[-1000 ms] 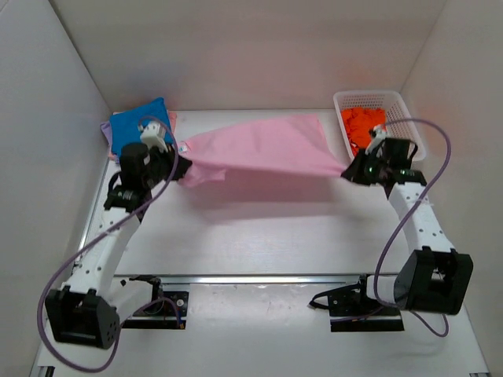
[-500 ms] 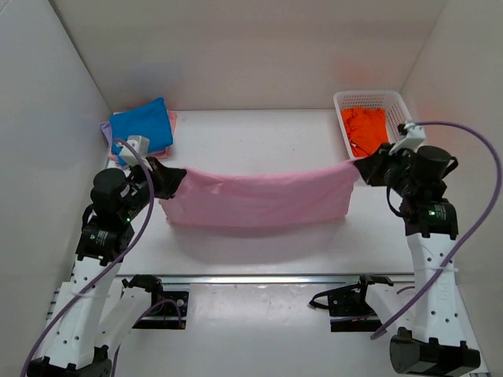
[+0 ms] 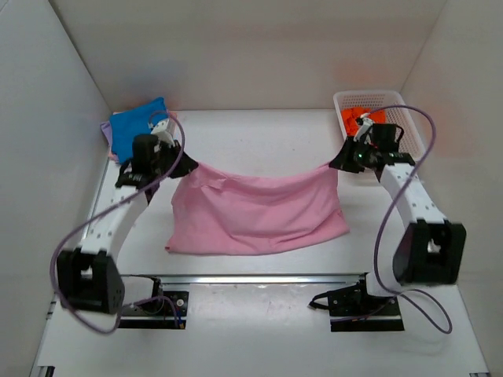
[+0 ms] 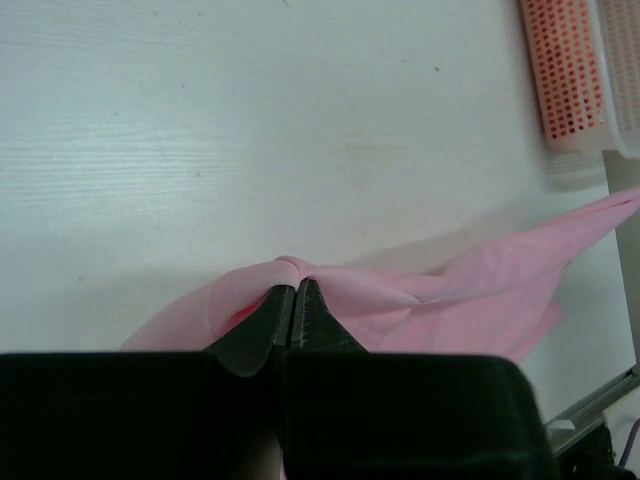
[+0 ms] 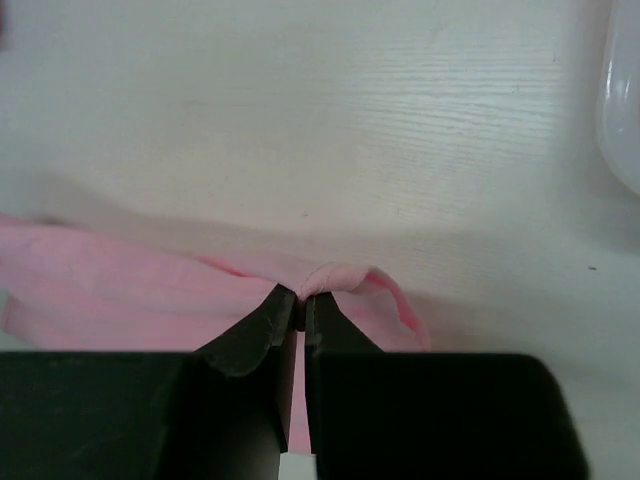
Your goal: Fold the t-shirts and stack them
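Observation:
A light pink t-shirt [image 3: 255, 210] hangs between my two grippers, its lower part resting on the table. My left gripper [image 3: 186, 165] is shut on its left top corner; in the left wrist view the gripper [image 4: 296, 287] pinches pink fabric [image 4: 480, 290]. My right gripper [image 3: 336, 164] is shut on the right top corner; in the right wrist view the gripper [image 5: 301, 297] holds a bunched fold of it [image 5: 120, 285]. A folded bright blue t-shirt [image 3: 134, 127] lies at the back left on a pale lavender one [image 3: 105, 130]. An orange t-shirt [image 3: 355, 119] lies in the basket.
A white lattice basket [image 3: 409, 126] stands at the back right, also seen in the left wrist view [image 4: 570, 70]. White walls enclose the table on three sides. A metal rail [image 3: 259, 278] runs along the table's near edge.
Both grippers moved back toward the far side, the left one also lower, with the pink shirt. The shirt, held stretched in the air before, now sags and its lower part lies on the table.

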Motion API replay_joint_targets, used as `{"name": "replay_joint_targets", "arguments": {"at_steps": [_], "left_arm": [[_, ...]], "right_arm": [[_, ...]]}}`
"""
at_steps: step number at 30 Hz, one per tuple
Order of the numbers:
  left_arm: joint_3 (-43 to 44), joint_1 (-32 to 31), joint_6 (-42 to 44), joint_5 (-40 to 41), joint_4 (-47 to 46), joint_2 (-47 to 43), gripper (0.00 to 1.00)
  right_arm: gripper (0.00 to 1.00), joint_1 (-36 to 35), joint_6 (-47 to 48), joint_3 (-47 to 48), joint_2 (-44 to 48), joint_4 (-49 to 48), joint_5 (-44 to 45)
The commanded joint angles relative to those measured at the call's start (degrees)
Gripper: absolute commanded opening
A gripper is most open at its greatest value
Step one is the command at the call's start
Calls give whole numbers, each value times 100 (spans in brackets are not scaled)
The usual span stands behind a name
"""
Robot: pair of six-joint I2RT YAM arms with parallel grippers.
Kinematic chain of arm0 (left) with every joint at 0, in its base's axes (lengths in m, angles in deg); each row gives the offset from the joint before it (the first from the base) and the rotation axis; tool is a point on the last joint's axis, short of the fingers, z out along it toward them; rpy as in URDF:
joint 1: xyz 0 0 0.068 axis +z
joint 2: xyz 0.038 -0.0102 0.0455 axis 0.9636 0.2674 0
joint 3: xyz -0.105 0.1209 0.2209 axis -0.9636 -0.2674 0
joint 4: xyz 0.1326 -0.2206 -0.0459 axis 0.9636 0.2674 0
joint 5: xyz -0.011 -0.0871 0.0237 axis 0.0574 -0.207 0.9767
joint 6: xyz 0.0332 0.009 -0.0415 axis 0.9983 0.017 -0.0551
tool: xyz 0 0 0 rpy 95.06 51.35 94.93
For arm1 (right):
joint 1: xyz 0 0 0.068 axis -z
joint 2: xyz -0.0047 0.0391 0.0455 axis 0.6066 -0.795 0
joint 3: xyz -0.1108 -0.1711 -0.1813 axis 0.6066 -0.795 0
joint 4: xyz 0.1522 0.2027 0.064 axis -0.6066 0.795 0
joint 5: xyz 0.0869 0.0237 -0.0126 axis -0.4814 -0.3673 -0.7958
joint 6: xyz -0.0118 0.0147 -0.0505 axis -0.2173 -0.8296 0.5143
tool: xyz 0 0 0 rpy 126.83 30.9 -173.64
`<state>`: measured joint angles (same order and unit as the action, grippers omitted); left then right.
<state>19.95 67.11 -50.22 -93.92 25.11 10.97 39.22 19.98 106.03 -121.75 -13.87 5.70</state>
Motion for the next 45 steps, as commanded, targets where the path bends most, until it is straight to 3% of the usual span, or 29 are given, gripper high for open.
{"name": "replay_joint_targets", "arguments": {"at_steps": [1,6,10,12,15,24,27,31,36,40,45], "left_arm": [[1528,175,205,-177,-319,945,0],[3824,272,399,-47,237,1774,0],[4319,543,154,-186,-211,1783,0],[4496,579,188,-301,-54,1705,0],[3963,465,355,-99,-228,1117,0],[-107,8,-127,-239,-976,-1273,0],[-1363,25,-312,-161,-802,-2125,0],[-2758,52,-444,94,-616,-2952,0],[-3790,44,-997,77,-590,-3033,0],[-4046,-18,-1165,-151,-326,-3085,0],[-4363,-115,-1393,-11,70,-3814,0]], "right_arm": [[0,7,115,1430,-667,-343,-74],[0,-55,423,3831,-1426,501,225],[0,453,169,5230,-1839,861,-302],[0,551,221,5427,-1823,1055,-364],[0,630,178,4691,-1184,689,-355],[0,806,116,1061,4,-8,-435],[0,824,125,-343,374,1,-391],[0,727,238,-1373,367,123,-321],[0,666,257,-1937,58,502,-118],[0,657,20,-2307,286,599,-135],[0,604,-25,-2659,357,800,-179]]}}
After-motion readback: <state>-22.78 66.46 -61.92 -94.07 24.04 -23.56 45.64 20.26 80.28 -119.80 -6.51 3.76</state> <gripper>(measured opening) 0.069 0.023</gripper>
